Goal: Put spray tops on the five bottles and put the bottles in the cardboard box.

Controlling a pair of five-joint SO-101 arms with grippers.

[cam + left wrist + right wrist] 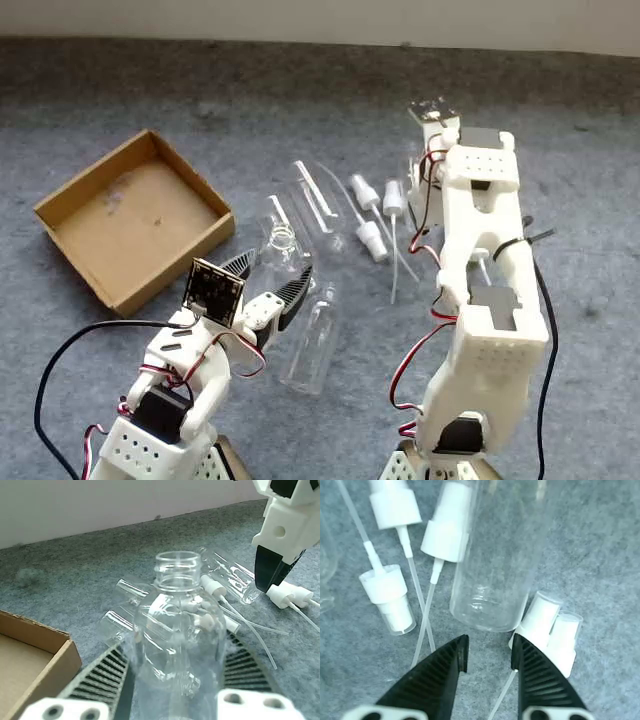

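Observation:
My left gripper [272,283] is shut on a clear bottle [282,248], held upright with its open neck [177,562] bare; its ribbed fingers [107,672] press both sides of the body [175,635]. The right gripper [490,655] hangs open, fingertips down, just above the carpet beside a lying bottle [500,555] and a pair of white spray tops [547,625]. More spray tops [387,592] with long dip tubes lie close by, three of them in a cluster [372,240]. The right gripper [413,185] stands beside that cluster. The cardboard box [135,220] sits open at the left.
Other clear bottles lie on the grey carpet: one near the left arm [312,340], others behind the held bottle [318,195]. The box corner [60,650] is near the left gripper. A pale wall runs along the far edge.

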